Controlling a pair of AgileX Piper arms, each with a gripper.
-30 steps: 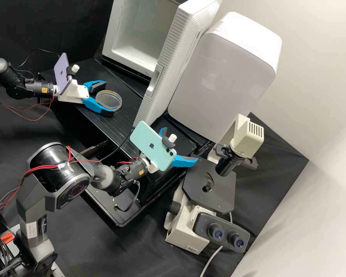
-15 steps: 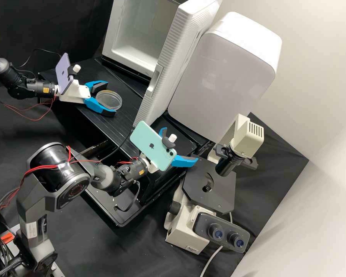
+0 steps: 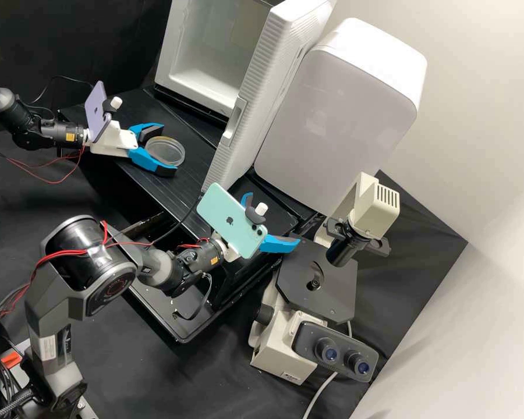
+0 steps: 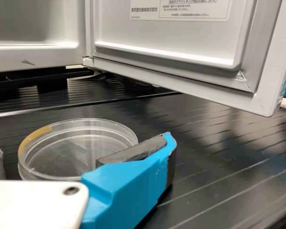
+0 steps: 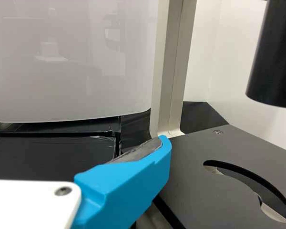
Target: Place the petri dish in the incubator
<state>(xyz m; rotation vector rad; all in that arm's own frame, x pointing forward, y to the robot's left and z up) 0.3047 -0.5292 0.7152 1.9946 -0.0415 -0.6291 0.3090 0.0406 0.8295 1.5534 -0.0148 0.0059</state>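
Left gripper (image 3: 162, 147) spread around the dish (image 4: 76, 148)
We see a label (image 4: 181, 8) on the incubator door (image 4: 181, 62); right gripper (image 3: 272, 220) spread too.

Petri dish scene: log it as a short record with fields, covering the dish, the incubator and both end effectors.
Petri dish: clear, lying flat on the black ribbed platform, outside the incubator
Incubator: white, door open, chamber empty
Left end effector: open, one finger on each side of the dish; contact unclear
Right end effector: open, empty, at the edge of the microscope stage
Task status: dish not yet lifted
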